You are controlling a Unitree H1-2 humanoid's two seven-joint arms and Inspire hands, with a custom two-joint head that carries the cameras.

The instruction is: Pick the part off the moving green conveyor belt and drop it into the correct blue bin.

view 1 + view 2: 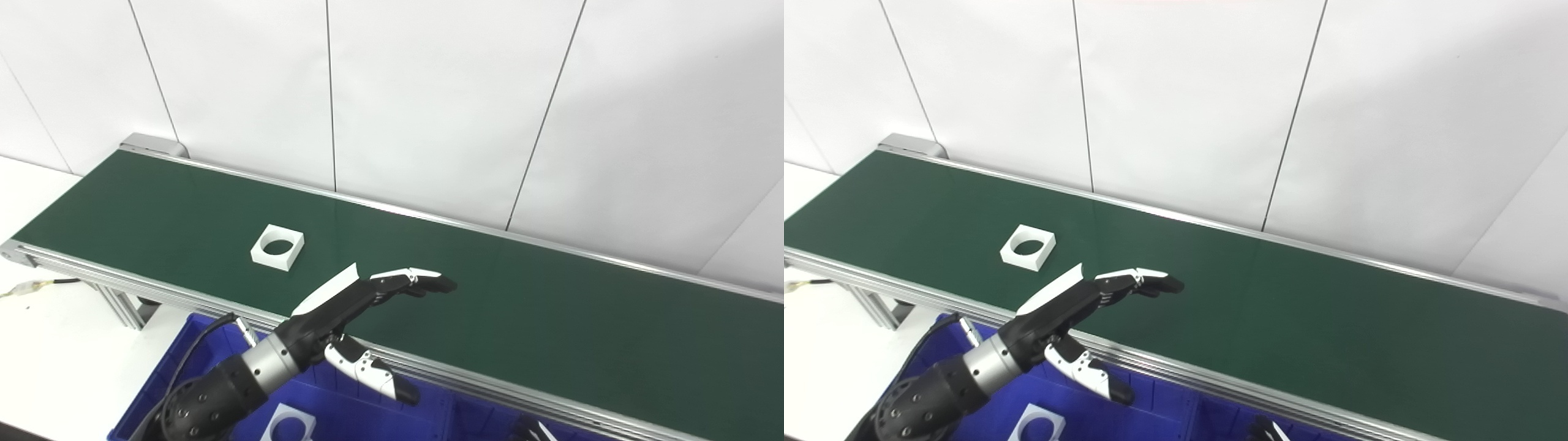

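Left eye view: green belt (pixel 184 208) running from 10 o'clock to 4 o'clock; one white square part (pixel 277 247) with a round hole lying flat on it, left of centre; left hand (pixel 361 300) stretched out over the near side of the belt, fingers straight and together, thumb hanging apart below, holding nothing; the part sits at about 10 o'clock from the fingertips, near but clear of them; blue bin (pixel 184 361) under the near rail, with a second white part (pixel 289 422) already lying in it; a dark tip at the bottom edge, about 5 o'clock, possibly the right hand (pixel 539 430), its pose not readable.

Step in hand, as judged: the reach; best done by bringing the open hand down over the part so that fingers and thumb meet opposite flat sides, allowing for the belt's travel, then closing firmly before lifting.

Right eye view: same layout; the far rail shows to its right end; that dark tip is even less clear; the cable at the left edge is mostly cut off.
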